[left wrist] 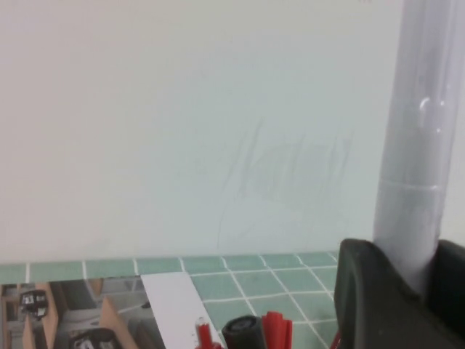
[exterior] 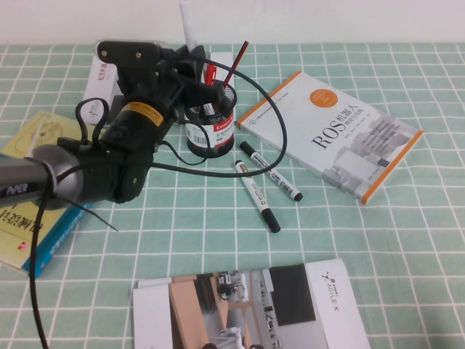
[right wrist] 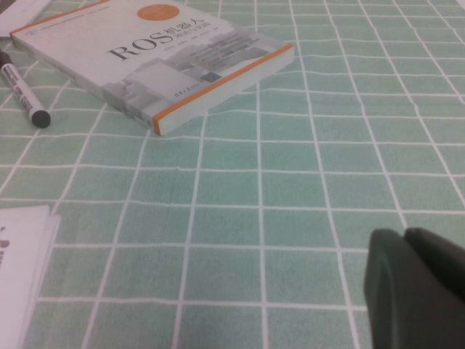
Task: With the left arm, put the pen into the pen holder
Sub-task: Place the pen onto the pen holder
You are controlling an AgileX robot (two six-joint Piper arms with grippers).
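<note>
Pen (exterior: 187,25): upright at upper centre of the high view, clamped in the left pincer (exterior: 190,58) above the pen holder (exterior: 211,118).
Progress: lifted and carried; lowering and release remain.
Left wrist view: barrel between fingers (left wrist: 363,291).
Right pincer (right wrist: 418,287): low over the surface (right wrist: 276,182); shut.

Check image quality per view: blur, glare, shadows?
High view: even light, soft shadows, pen washed out against the wall. Left wrist view: left claw and the pen it holds blurred up close. Right wrist view: right claw dark, blurred; book sharp.
</note>
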